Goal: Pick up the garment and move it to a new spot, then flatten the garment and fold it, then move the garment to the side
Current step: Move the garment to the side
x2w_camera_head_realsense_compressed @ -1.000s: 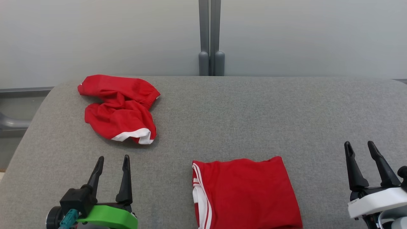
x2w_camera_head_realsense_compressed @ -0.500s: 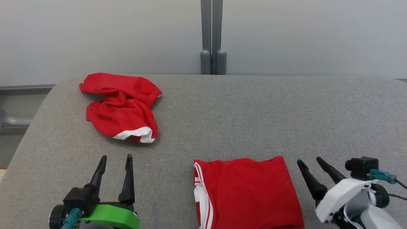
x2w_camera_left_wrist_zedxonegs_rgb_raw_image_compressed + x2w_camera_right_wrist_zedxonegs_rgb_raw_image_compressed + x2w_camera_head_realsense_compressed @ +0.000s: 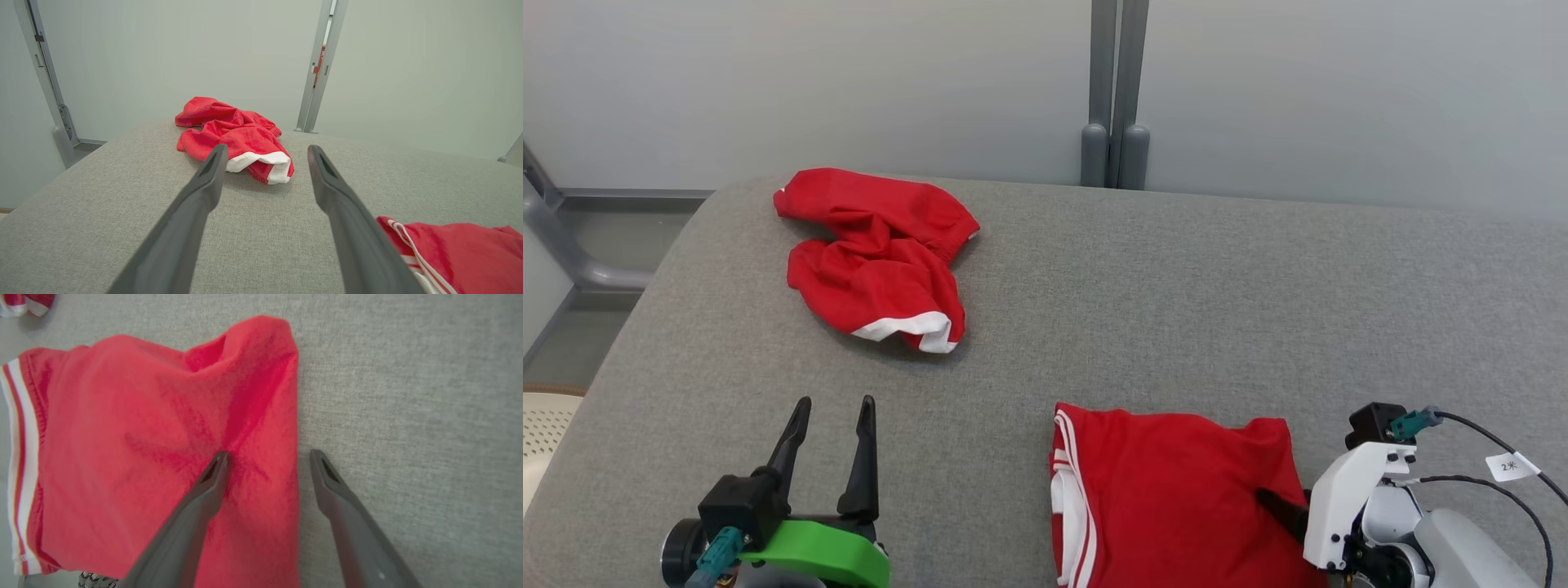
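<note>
Garment [image 3: 1168, 490], red, folded: lies at the near edge of the grey worktop [image 3: 1176, 269]. Right gripper [image 3: 269, 457]: nearer arm, jaws parted, straddling the garment's right-hand edge, one finger on cloth, the other on bare worktop just beside it. Left gripper [image 3: 836, 402]: jaws parted, empty, well apart to the left.

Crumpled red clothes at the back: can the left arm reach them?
Probably yes. The left tool is open and points toward the crumpled red clothes, with just bare grey table between them.
</note>
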You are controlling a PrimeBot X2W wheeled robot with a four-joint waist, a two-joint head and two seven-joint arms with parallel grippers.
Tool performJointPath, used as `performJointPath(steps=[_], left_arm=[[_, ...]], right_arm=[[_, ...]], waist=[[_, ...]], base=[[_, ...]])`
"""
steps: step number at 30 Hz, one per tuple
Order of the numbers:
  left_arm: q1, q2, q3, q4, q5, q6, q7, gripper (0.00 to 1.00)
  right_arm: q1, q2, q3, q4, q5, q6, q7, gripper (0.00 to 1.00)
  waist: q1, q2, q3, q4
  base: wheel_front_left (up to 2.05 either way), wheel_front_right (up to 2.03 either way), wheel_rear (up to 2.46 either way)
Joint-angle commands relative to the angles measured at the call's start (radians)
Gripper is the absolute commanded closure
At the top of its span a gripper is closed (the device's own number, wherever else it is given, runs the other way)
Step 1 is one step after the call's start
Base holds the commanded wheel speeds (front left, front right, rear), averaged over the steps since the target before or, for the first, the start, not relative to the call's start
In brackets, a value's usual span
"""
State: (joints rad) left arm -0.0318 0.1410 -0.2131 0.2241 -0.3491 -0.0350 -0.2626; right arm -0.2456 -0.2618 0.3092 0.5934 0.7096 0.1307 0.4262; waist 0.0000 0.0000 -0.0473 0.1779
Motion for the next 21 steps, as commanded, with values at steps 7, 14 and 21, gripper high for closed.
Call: performJointPath(steps=[7, 14, 21], left_arm=[[-0.014, -0.001, 0.006, 0.006, 0.018, -0.007, -0.003, 0.00], [-0.023, -0.007, 0.000, -0.015, 0.025, -0.009, -0.003, 0.00], [-0.034, -0.024, -0.016, -0.044, 0.019, -0.022, -0.002, 0.00]], right_arm=[[-0.024, 0.029, 0.001, 0.035, 0.001, 0.000, -0.009, 1.00], [-0.071, -0.018, 0.023, -0.038, 0.011, 0.000, -0.145, 1.00], [-0.155, -0.067, 0.071, -0.062, 0.047, 0.000, -0.154, 1.00]], waist=[[0.0000, 0.0000, 0.004, 0.007], [0.0000, 0.0000, 0.001, -0.051], [0.0000, 0.0000, 0.016, -0.163]], base=[[0.00, 0.00, 0.00], [0.00, 0.00, 0.00], [0.00, 0.00, 0.00]])
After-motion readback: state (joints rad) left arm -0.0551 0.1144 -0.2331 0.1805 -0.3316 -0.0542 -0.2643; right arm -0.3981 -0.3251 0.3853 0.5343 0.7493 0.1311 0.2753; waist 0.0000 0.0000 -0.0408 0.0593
